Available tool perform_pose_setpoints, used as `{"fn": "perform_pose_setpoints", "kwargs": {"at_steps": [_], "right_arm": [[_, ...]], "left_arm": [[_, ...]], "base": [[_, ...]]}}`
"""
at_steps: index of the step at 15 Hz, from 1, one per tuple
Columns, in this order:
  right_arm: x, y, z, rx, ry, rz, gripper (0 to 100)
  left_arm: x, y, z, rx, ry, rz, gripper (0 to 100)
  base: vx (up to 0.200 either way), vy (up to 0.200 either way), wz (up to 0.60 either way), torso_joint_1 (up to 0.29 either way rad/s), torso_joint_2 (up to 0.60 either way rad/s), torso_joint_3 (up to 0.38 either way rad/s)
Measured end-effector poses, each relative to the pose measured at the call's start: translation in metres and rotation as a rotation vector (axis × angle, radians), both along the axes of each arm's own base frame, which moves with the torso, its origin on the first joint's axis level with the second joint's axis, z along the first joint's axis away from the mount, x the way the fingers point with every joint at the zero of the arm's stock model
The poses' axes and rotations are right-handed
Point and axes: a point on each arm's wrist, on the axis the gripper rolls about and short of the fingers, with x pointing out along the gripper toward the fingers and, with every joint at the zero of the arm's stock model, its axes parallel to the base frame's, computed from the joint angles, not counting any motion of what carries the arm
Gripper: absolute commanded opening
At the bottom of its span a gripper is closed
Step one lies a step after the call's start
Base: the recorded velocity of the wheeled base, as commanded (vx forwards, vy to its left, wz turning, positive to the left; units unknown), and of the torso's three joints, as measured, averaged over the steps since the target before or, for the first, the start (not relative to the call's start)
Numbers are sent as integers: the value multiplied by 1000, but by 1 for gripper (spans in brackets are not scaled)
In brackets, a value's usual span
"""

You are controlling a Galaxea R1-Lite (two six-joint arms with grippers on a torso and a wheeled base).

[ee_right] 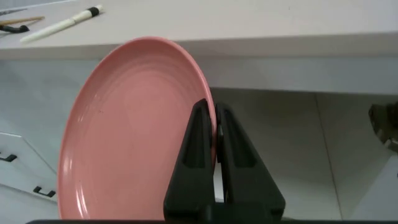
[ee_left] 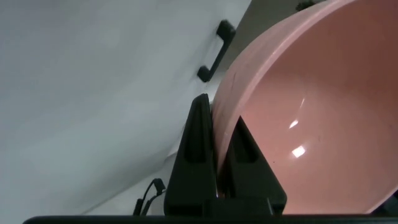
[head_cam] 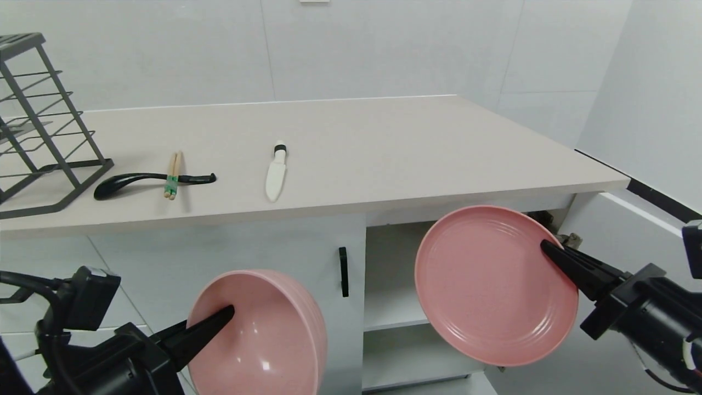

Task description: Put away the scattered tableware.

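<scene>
Clamped on the rims so both dishes hang on edge, the left gripper (head_cam: 229,312) holds the pink bowl (head_cam: 271,337) near left and the right gripper (head_cam: 544,246) holds the pink plate (head_cam: 482,288) before the open cabinet (head_cam: 390,274), probably their destination.

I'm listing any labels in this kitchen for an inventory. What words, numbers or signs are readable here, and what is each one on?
No text can be read here.
The bowl and plate are plain pink. The knife and spoon show no print.
The green band on the chopsticks is too small to tell whether it carries any marks.
</scene>
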Motion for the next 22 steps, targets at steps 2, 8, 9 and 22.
{"fn": "perform_pose_setpoints", "kwargs": {"at_steps": [2,8,9,22], "right_arm": [[0,0,-1,-6,11,0,0],[0,0,-2,-7,14,0,0],[0,0,-2,-7,14,0,0],[-4,6,-32,-127,269,44,0]], "left_arm": [[0,0,0,2,2,0,0],[0,0,-1,4,5,1,0],[0,0,-1,5,5,-1,0],[-3,1,-14,148,61,-28,0]], "base": [[0,0,0,-246,351,120],[0,0,0,-49,198,67],[0,0,0,0,0,0],[0,0,0,0,0,0]]}}
